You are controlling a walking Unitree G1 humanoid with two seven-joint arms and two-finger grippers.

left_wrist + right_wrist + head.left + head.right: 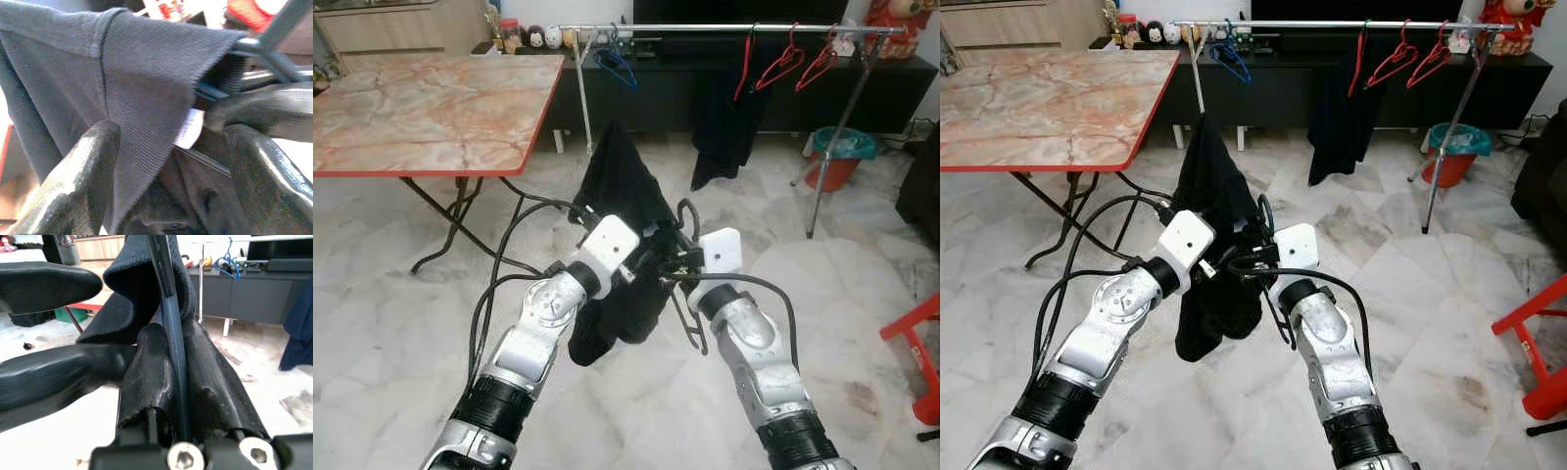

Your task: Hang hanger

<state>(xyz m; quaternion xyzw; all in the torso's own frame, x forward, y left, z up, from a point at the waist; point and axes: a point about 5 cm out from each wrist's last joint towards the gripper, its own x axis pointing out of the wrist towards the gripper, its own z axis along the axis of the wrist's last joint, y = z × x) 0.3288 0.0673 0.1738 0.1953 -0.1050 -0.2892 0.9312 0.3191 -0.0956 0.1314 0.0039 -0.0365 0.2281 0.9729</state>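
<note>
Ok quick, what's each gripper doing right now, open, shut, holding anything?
Left gripper: open around the black garment.
Right gripper: shut on the dark hanger.

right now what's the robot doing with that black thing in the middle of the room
The robot stands on the marble floor, holding a black garment on a dark hanger in front of it. The right gripper is shut on the hanger, and the left gripper is open around a fold of the garment. The clothes rail ahead carries red hangers, a blue hanger and another dark garment; this one is not yet hung.
</note>
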